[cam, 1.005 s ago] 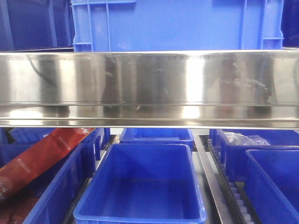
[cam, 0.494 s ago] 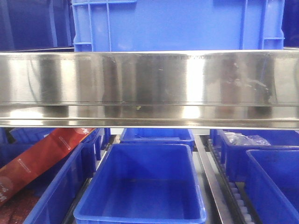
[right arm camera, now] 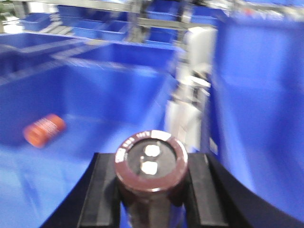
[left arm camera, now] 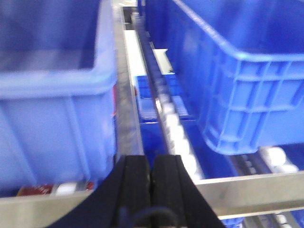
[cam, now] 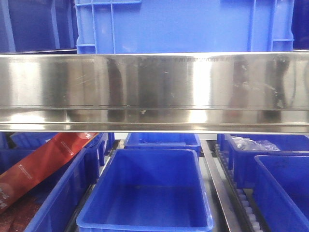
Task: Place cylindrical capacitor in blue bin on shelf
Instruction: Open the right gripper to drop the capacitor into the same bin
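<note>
My right gripper [right arm camera: 152,157] is shut on the cylindrical capacitor [right arm camera: 151,166], seen end-on: reddish-brown rim with white print and two pale terminals on its dark top. It hangs over the near edge of a large blue bin [right arm camera: 118,90]. A second orange cylinder [right arm camera: 43,129] with white print lies on its side on that bin's floor, at the left. My left gripper [left arm camera: 152,164] is shut and empty, above a steel rail between blue bins. The shelf's shiny steel beam [cam: 154,92] spans the front view, with an empty blue bin [cam: 145,225] below it. Neither gripper shows in the front view.
A large blue crate [cam: 183,24] stands on the tier above the beam. A red packet [cam: 43,162] leans in the left bin. More blue bins [cam: 280,188] sit to the right, one holding clear bags. White roller tracks [left arm camera: 173,128] run between bins.
Only the reflections on the steel beam have shifted slightly. The bins below have not moved.
</note>
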Controlling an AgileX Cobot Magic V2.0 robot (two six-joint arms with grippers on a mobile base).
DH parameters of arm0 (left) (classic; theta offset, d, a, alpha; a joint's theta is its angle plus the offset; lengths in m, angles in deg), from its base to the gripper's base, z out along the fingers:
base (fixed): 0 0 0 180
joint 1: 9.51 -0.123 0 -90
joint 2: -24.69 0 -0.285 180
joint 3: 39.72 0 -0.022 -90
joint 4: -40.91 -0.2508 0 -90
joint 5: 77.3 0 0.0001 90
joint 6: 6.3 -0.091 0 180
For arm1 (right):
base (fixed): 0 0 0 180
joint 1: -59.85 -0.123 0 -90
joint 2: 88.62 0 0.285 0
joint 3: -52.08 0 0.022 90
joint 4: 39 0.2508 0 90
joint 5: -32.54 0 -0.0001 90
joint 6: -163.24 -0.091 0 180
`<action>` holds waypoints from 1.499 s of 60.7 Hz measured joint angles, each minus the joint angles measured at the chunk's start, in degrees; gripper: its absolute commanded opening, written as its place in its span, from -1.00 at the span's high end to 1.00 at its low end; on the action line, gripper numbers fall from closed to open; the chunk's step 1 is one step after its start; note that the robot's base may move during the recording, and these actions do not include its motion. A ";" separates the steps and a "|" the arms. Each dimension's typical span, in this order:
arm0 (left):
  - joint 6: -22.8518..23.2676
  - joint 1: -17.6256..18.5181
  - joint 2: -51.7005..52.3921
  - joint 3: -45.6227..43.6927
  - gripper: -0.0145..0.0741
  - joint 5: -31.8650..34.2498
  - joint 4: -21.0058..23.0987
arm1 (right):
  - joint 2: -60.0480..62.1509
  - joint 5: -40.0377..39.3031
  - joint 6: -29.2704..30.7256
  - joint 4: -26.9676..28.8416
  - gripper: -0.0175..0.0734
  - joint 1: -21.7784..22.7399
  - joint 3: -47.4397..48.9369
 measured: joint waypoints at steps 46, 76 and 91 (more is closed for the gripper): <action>0.00 0.00 1.82 3.27 0.92 -0.65 3.08 | -54.10 24.13 1.61 2.68 0.96 -9.32 47.55; 0.00 0.00 1.82 3.27 0.92 -0.65 3.08 | -55.36 28.28 1.38 2.68 0.62 -9.32 47.81; 0.00 0.00 1.82 3.27 0.92 -0.65 3.08 | -55.36 28.28 1.38 2.81 -0.64 -9.32 47.93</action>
